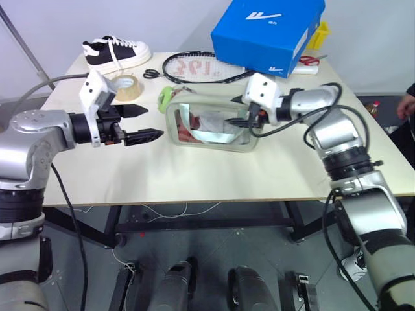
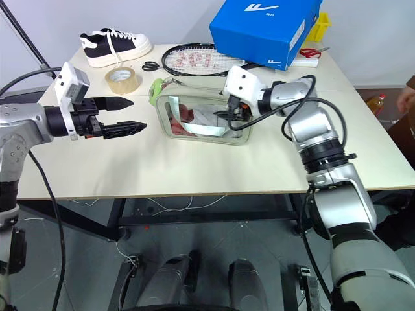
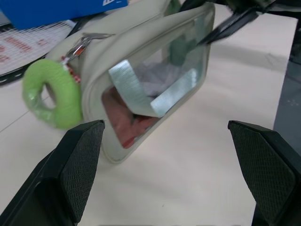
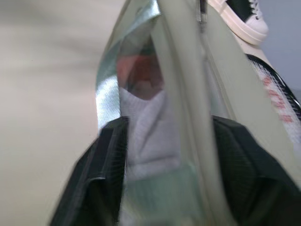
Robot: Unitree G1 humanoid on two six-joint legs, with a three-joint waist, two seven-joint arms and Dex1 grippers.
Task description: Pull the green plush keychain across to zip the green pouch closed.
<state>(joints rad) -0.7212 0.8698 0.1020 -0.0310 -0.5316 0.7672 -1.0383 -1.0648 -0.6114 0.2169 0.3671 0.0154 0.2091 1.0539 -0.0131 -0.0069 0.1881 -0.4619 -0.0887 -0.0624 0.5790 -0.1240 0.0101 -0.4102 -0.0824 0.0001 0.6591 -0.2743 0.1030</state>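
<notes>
The green pouch (image 1: 207, 126) stands at the middle of the table (image 1: 194, 175), its clear window facing me. The green plush keychain (image 1: 166, 97) hangs at the pouch's left end, a fuzzy lime ring (image 3: 51, 99) clipped to the zipper pull. My left gripper (image 1: 154, 122) hovers open just left of the pouch, touching nothing. My right gripper (image 1: 238, 120) is at the pouch's right end. In the right wrist view its fingers (image 4: 108, 179) stand apart on either side of the pouch's end wall (image 4: 188, 117).
Behind the pouch lie a racket (image 1: 194, 67), a tape roll (image 1: 128, 86), black scissors (image 1: 152, 73) and a black-and-white shoe (image 1: 117, 52). A blue shoebox (image 1: 267, 32) stands at the back right with red scissors (image 1: 310, 60) beside it. A person's hand (image 1: 407, 103) shows at the right edge.
</notes>
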